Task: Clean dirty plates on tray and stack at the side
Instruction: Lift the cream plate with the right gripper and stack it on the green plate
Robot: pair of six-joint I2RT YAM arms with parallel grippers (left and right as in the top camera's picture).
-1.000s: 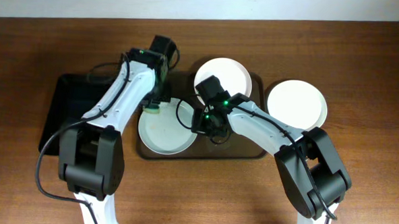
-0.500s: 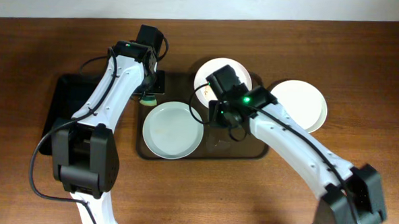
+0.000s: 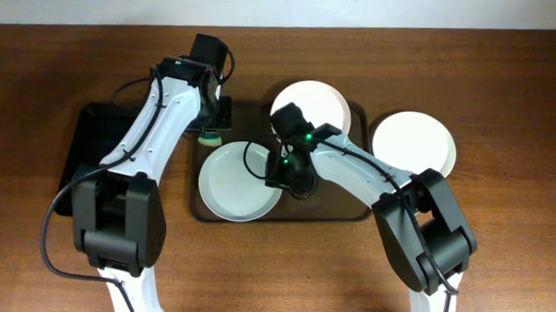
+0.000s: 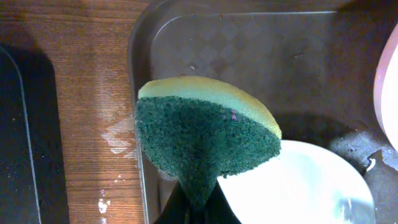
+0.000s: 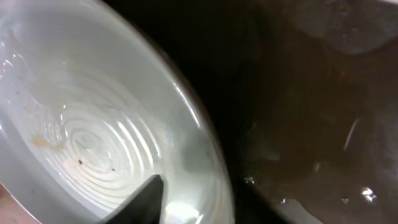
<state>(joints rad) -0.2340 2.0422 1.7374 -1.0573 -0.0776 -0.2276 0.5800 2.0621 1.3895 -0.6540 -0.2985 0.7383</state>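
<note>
Right claw (image 3: 288, 170) has pulled back from over the brown tray (image 3: 351, 208) to the right rim of the front plate (image 3: 234, 182), its arm now folded tighter; left claw (image 3: 212, 127) is where it was half a second ago, over the tray's back-left corner; plates unmoved. Left claw is clamped on a sponge (image 4: 205, 124), yellow top and green scrub face, pinched into a wedge, over the tray's left edge beside the front plate's rim. Right claw: one dark finger (image 5: 148, 196) lies on the inside of the front plate near its rim, faint brownish specks nearby; the other finger is hidden, so cannot tell whether it grips. Back plate (image 3: 323, 100) sits on the tray, partly under the right arm; third plate (image 3: 413, 143) is on the table (image 3: 499, 269) right of the tray; black tray (image 3: 83, 152) at left.
</note>
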